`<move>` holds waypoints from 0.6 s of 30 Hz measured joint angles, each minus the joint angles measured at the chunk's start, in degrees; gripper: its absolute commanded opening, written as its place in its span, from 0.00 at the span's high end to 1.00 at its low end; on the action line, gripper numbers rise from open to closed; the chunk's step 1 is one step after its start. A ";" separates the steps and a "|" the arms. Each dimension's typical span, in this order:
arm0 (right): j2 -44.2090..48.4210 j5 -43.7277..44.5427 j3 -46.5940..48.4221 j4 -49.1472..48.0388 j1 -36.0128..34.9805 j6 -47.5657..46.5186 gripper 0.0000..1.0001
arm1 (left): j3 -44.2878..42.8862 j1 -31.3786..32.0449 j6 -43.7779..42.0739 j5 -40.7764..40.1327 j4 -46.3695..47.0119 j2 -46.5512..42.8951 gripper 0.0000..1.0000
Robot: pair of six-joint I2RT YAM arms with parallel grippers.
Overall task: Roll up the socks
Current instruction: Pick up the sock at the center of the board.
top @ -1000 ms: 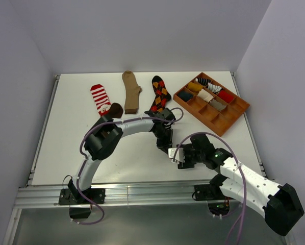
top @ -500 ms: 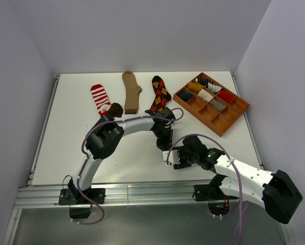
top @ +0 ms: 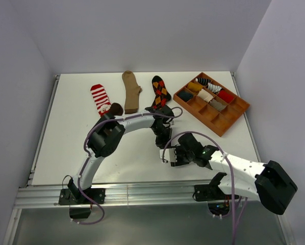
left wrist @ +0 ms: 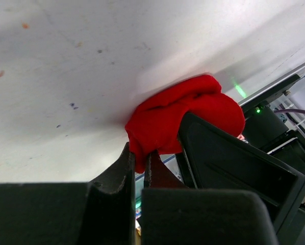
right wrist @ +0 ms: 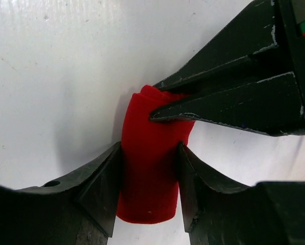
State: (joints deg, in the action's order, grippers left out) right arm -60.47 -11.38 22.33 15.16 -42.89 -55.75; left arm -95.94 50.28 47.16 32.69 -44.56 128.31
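Note:
A red sock, rolled into a short bundle, lies on the white table and my left gripper holds it while my right one closes on it. My right gripper is closing on the roll, one finger on each side. My left gripper is shut on a fold at the roll's end; its fingers reach in from the upper right in the right wrist view. The roll also shows in the left wrist view. In the top view both grippers, left and right, meet at the table's middle front and hide the sock.
A red-white striped sock, a tan sock and a black argyle sock lie flat in a row at the back. A dark brown sock shows beside the left arm. A wooden compartment tray with several rolled socks stands back right.
My right arm has shifted slightly and its gripper has closed further beside the left gripper at the red roll. The left arm has barely moved.

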 measured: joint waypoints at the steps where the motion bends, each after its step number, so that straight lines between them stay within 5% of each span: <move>1: -0.37 0.00 0.24 0.04 0.00 0.04 0.50 | -0.28 -0.17 -0.02 0.04 -0.48 0.11 1.00; 13: -5.62 0.44 4.35 1.64 -0.11 0.74 0.58 | -3.02 -1.90 -1.01 1.90 -4.31 1.62 0.97; 18: -9.27 0.57 7.37 2.95 -0.09 1.38 0.77 | -3.04 -3.28 -0.98 3.39 -4.42 1.73 0.87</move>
State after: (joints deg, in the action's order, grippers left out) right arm -69.73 -10.81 29.69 18.11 -42.98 -54.37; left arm -98.98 47.00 46.17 36.07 -48.97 130.04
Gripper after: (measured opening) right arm 0.435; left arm 0.104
